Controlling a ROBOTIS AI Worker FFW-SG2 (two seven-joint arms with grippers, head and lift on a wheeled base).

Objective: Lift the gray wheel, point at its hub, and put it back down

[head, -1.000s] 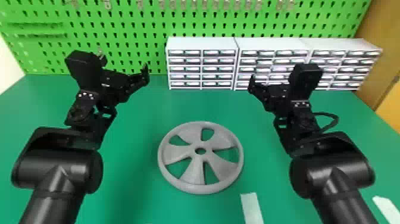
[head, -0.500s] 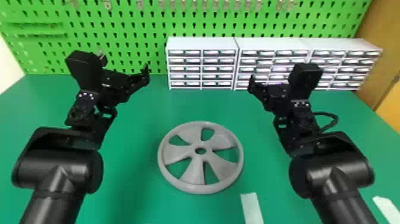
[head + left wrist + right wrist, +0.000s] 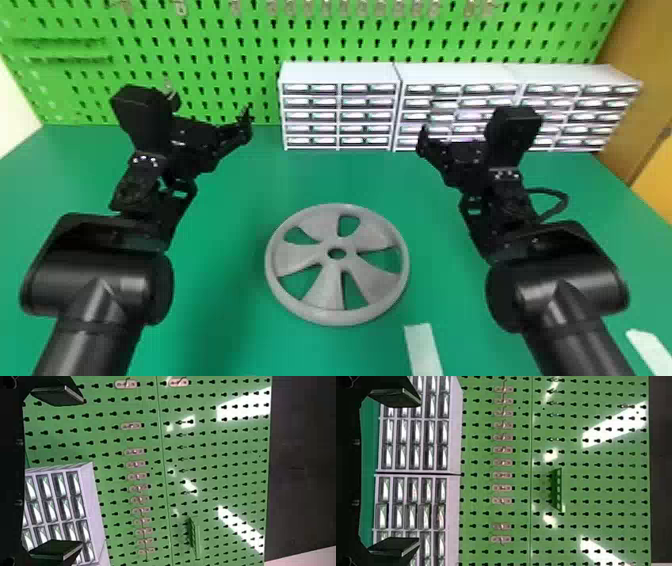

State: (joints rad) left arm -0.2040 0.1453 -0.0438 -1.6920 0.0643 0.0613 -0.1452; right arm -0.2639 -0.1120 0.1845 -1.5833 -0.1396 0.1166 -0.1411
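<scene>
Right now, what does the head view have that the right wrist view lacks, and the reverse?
Head view: the wheel flat on the table, two white strips near the front edge of the view, and the left gripper over the table's left side.

Right wrist view: a green holder on the board above the hooks, bright reflections, and a dark area beyond the board's top edge.

Both: right gripper, board, hooks, drawers, table.
</scene>
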